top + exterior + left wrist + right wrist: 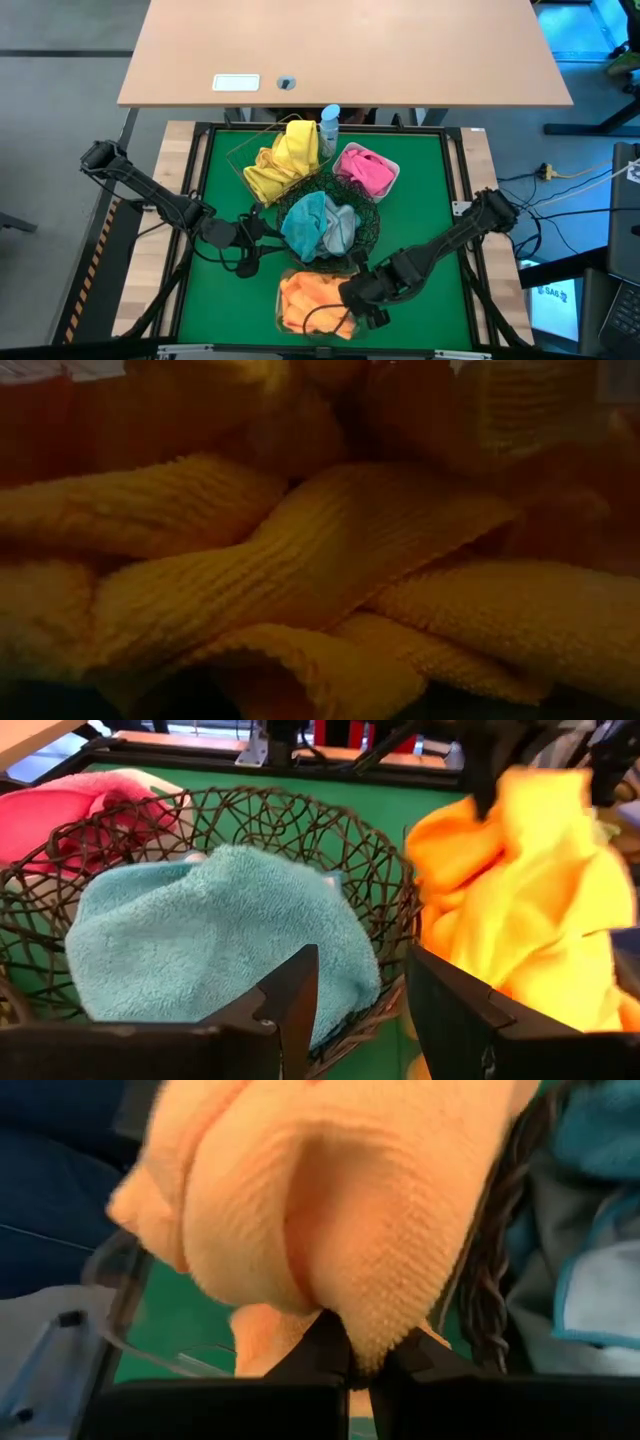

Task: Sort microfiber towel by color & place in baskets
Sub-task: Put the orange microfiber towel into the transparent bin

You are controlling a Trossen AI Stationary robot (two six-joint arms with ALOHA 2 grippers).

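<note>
An orange towel [330,1210] is bunched in my right gripper [365,1365], which is shut on it over the clear tub [281,312] at the table's near edge. More orange cloth [310,298] lies in that tub and fills the low view [320,560]. My left gripper [362,1010] is open and empty at the left side of the black wire bowl [368,222], which holds teal and grey towels [320,225]. Yellow towels [285,160] lie in the copper wire basket. A pink towel [365,170] lies in the white tray. My right gripper pinches a bunched fold of the orange towel [375,1342] between its two fingers. The cloth bulges out beyond the fingertips. In the left wrist view the towel [520,890] hangs down beside the black bowl; whether its lower end rests in the tub, I cannot tell.
A small blue-capped bottle [330,122] stands at the mat's far edge between the copper basket and the white tray. The four containers crowd the middle of the green mat [420,190]; bare mat shows to their left and right. A wooden desk [400,50] lies beyond the table.
</note>
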